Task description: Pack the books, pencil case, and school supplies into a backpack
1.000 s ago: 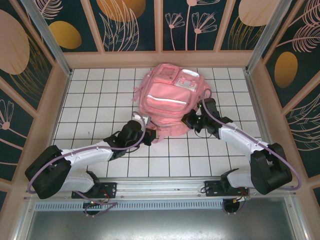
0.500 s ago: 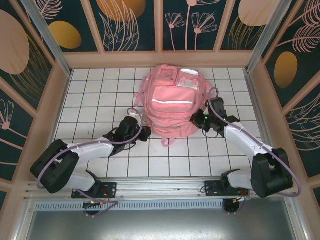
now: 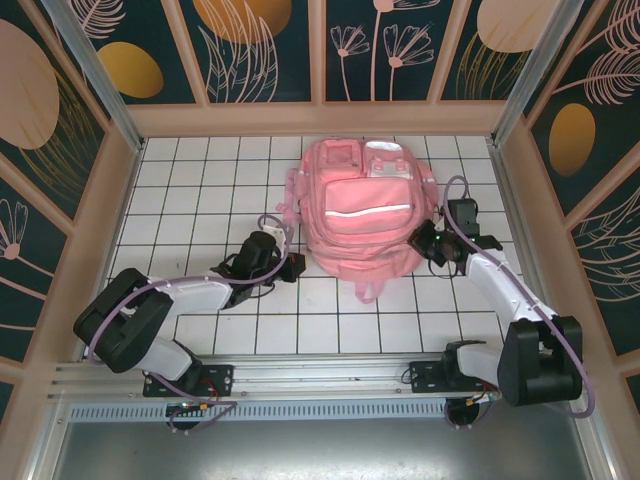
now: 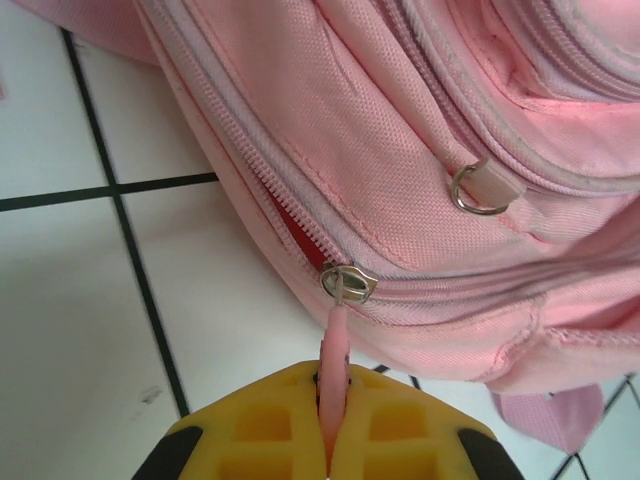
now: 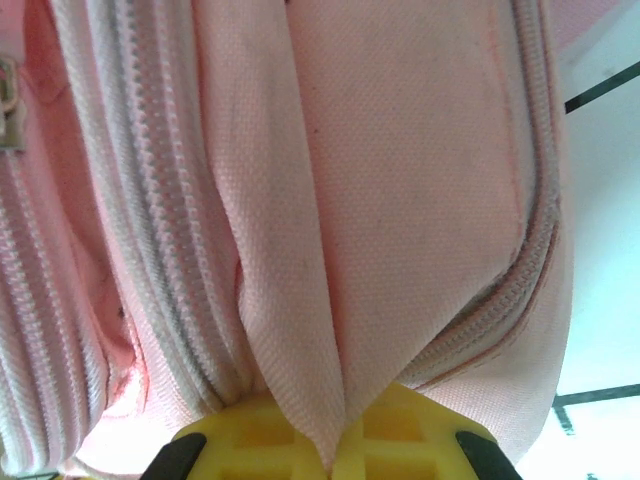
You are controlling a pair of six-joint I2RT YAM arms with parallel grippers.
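The pink backpack [image 3: 360, 215] lies flat on the white tiled table, pockets up. My left gripper [image 3: 291, 266] is at its lower left edge, shut on the pink zipper pull tab [image 4: 337, 340] that hangs from a metal slider [image 4: 348, 282]. A short red gap shows in the zip behind the slider. My right gripper [image 3: 421, 241] is at the bag's right side, shut on a fold of its pink fabric [image 5: 330, 330]. In the wrist views the yellow fingers of the left gripper [image 4: 331, 392] and the right gripper [image 5: 337, 432] press together. The books, pencil case and school supplies are out of view.
A loose pink strap [image 3: 366, 290] trails from the bag's near edge towards the arms. Wooden walls [image 3: 112, 190] border the table on three sides. A metal ring [image 4: 472, 190] sits on the bag near the zip.
The backpack has slid and turned to the right across the table. Only the right gripper moved right with it, both still shut on the pull tab and the fabric.
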